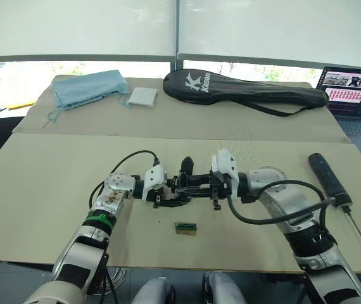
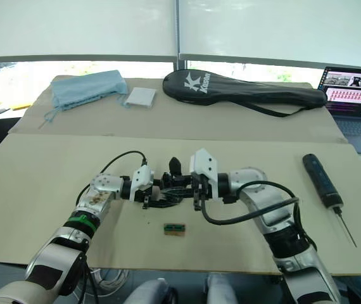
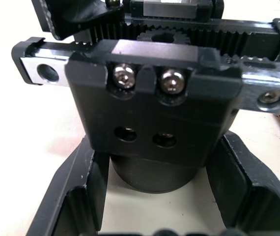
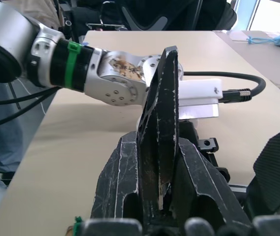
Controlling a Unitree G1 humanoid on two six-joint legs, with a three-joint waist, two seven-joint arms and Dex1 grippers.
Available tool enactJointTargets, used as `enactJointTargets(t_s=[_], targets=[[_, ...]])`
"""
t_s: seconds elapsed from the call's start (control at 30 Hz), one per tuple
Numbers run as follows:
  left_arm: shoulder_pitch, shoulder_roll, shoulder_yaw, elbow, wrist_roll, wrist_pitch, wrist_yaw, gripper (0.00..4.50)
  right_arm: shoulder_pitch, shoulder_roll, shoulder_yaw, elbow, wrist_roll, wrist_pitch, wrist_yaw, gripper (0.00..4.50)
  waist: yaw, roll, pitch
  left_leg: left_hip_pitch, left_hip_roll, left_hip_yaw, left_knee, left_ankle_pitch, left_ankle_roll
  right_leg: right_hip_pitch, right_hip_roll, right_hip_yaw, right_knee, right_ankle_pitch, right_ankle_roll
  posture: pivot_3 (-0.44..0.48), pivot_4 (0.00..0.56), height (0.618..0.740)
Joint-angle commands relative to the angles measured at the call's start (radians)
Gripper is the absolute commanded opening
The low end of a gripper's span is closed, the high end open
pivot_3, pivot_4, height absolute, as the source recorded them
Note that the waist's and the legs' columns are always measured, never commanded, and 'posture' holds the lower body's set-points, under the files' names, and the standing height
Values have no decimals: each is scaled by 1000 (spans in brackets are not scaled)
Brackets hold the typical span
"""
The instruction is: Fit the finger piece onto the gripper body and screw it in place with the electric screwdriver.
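Two grippers meet over the middle of the tan table (image 1: 54, 190), facing each other. Left gripper (image 1: 166, 193) has its black fingers (image 3: 76, 196) closed on either side of the gripper body (image 3: 154, 123), a black block with two metal screws in its upper face and two empty holes just below them; a toothed rack and a small gear lie across its top. Right gripper (image 1: 207, 189) is closed on the finger piece (image 4: 159, 132), a black tapered part clamped between the two pads and standing upright out of them, its surface scuffed with pale scratches. From the head views, the finger piece sits at the end of the gripper body nearer the right gripper, very close to or touching it; whether it is seated cannot be told. Electric screwdriver (image 1: 330, 179) lies on the table well to the right of both arms, thin metal bit pointing toward the near edge, touched by nothing. Small green-and-tan block (image 1: 185, 228) rests just in front of the grippers. Farther back lie a black racket bag (image 1: 244, 88), a folded blue cloth (image 1: 88, 87) and a white pad (image 1: 142, 97); an open laptop (image 1: 351, 95) stands at the far right.
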Motion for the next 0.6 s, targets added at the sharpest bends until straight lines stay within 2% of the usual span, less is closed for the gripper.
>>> enactJointTargets(t_s=[0.03,0.6], targets=[[7,7,-18,-1,26,6,10,2308,-23,6,-4,4,-18,-26,0,404,0,0,0,0,0,0,0,0,0,0,0,0,0,0,0,0,150,740],[9,8,-20,-5,27,17,13,2308,1,27,15,10,-51,11,-4,404,-1,0,0,0,0,0,0,0,0,0,0,0,0,0,0,0,150,740]])
